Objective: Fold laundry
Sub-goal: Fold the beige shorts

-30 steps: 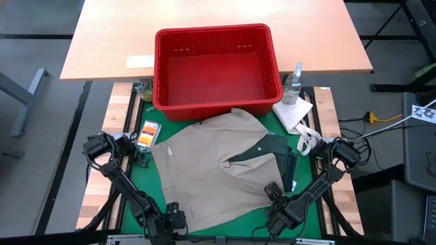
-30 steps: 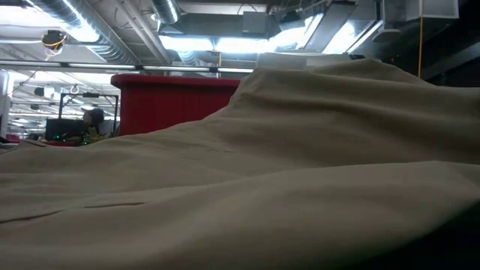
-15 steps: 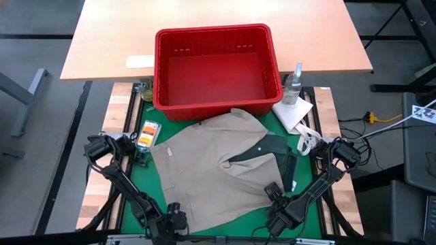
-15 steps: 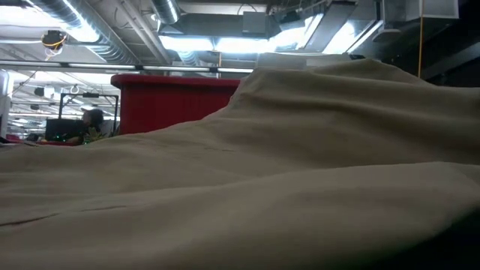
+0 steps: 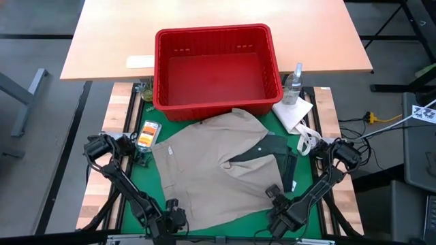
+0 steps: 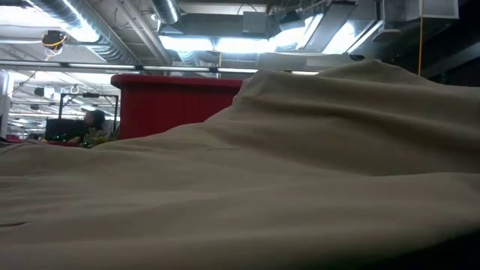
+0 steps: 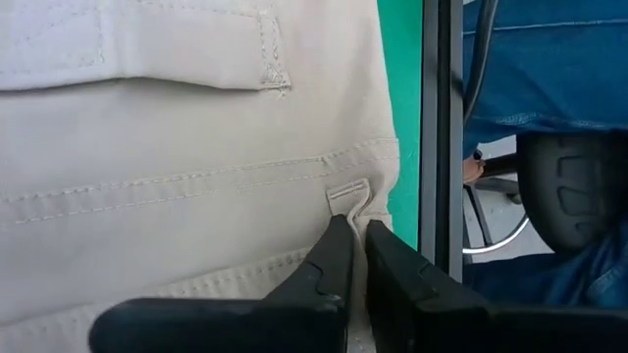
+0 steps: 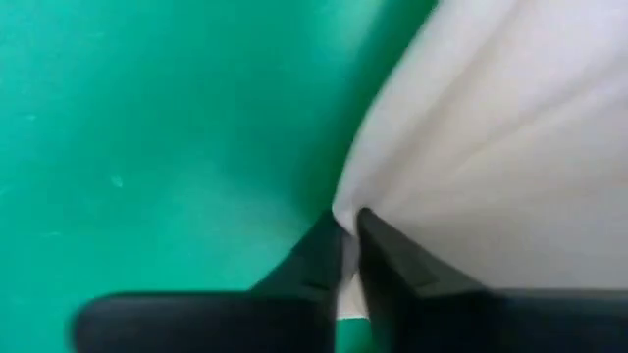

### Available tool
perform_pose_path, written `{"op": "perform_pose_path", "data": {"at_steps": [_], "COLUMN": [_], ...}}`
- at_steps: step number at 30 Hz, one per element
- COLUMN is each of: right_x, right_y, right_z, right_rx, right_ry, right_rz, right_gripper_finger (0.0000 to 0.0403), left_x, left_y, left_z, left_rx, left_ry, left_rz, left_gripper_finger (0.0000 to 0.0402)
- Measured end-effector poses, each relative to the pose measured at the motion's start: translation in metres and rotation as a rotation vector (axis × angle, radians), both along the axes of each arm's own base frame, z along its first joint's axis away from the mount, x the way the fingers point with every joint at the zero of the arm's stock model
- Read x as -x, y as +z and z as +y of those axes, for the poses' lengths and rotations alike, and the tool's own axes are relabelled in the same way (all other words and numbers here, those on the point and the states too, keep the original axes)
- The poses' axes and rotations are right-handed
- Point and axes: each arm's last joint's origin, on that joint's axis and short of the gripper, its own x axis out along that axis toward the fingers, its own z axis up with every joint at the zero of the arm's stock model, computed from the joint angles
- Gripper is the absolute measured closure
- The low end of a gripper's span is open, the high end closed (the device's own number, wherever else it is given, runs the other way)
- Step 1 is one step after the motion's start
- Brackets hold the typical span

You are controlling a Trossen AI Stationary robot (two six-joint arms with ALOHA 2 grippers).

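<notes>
**Both grippers pinched on the near hem, garment stretching away toward the basket**

Nearest the robot, the left gripper (image 5: 172, 219) sits at the near-left corner of the beige khaki cotton trousers (image 5: 211, 170). In the left wrist view its two dark fingers (image 7: 329, 265) are drawn together on the waistband edge, just beside a small belt loop (image 7: 348, 194), with only fabric between them. The right gripper (image 5: 281, 212) is at the near-right corner; in the right wrist view its fingers (image 8: 378, 257) are likewise narrowed on a fold of the same pale cloth (image 8: 491, 137), where it meets the green mat (image 8: 147, 127).

So the two pinch points lie along the garment's near edge, one arm to each corner, the left nearer the robot than the right. From both grippers the cloth runs away across the green mat toward the red plastic basket (image 5: 216, 41), whose front wall the far edge of the trousers touches. A dark olive green piece (image 5: 262, 151) shows on the right half of the khaki.

The coming move probably turns on this: the free fabric lies straight ahead, so a lift would likely carry the near edge forward over the rest.
</notes>
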Motion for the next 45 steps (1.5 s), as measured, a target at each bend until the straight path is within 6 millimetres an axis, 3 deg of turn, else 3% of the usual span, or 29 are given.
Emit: {"op": "perform_pose_path", "data": {"at_steps": [3,10,14,19,27,32,37,41,45], "right_x": [-0.001,-0.010,-0.015,-0.021,-0.028,-0.027,-0.029,-0.044,-0.068], "right_y": [0.001,0.023,0.046,0.082,0.139,0.162,0.182,0.194,0.203], "right_z": [0.001,0.010,0.019,0.027,0.037,0.034,0.025,0.010,-0.017], "right_rx": [-0.004,-0.013,-0.067,-0.110,-0.227,-0.214,-0.089,-0.025,0.021], "right_ry": [-0.002,0.037,0.071,0.082,0.153,0.191,0.296,0.357,0.407], "right_rz": [0.000,-0.004,0.014,0.011,-0.051,-0.073,-0.160,-0.239,-0.265], "right_gripper_finger": [0.0394,0.0380,0.0397,0.0389,0.0398,0.0395,0.0398,0.0395,0.0394], "left_x": [0.000,0.007,0.010,0.016,0.028,0.031,0.031,0.033,0.040], "left_y": [0.002,0.032,0.063,0.089,0.128,0.137,0.137,0.134,0.130], "left_z": [0.000,0.005,-0.004,-0.022,-0.039,-0.043,-0.041,-0.039,-0.036], "left_rx": [0.017,0.094,0.208,0.275,0.257,0.244,0.237,0.230,0.202], "left_ry": [0.023,0.014,-0.029,-0.091,-0.078,-0.066,-0.036,0.029,0.088], "left_rz": [0.004,0.019,-0.016,-0.017,-0.032,-0.069,-0.059,-0.017,0.033], "left_gripper_finger": [0.0391,0.0393,0.0393,0.0394,0.0394,0.0394,0.0394,0.0394,0.0395]}}
